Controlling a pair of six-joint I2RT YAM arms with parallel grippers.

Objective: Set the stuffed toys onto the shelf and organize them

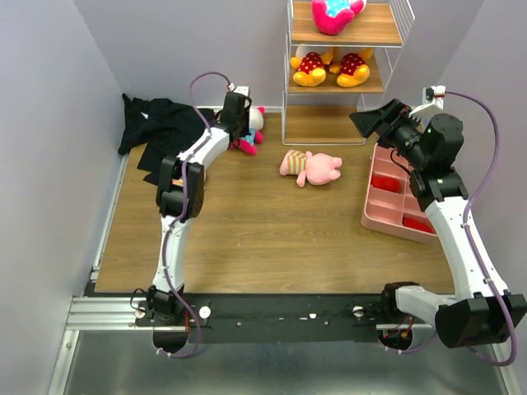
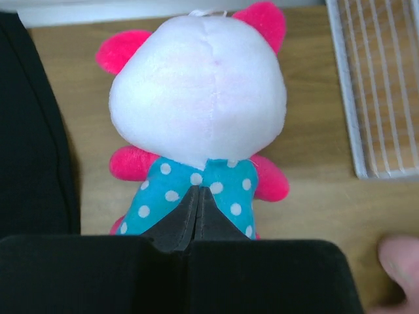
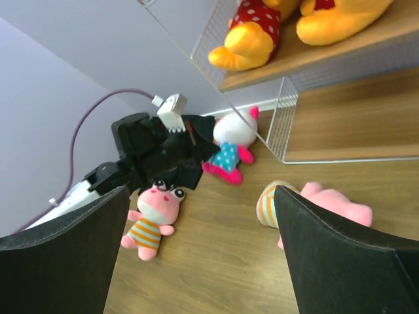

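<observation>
The shelf point(image 1: 375, 33) stands at the back; a white-and-magenta toy point(image 1: 333, 12) lies on its top board and two yellow toys point(image 1: 331, 69) sit on the middle board. A second white-and-magenta toy point(image 2: 196, 98) in a blue dotted dress lies left of the shelf. My left gripper point(image 2: 198, 191) is shut, its tips at the toy's dress; I see no cloth between them. A pale pink toy point(image 1: 311, 167) lies mid-table. Another pink toy point(image 3: 154, 219) lies by the left arm. My right gripper point(image 3: 203, 261) is open and empty, raised right of the shelf.
A black cloth point(image 1: 160, 132) lies at the back left, beside the left gripper. A pink compartment tray point(image 1: 387, 216) sits at the right under the right arm. The shelf's wire base point(image 2: 380, 85) is close on the right of the dotted-dress toy. Walls enclose the table.
</observation>
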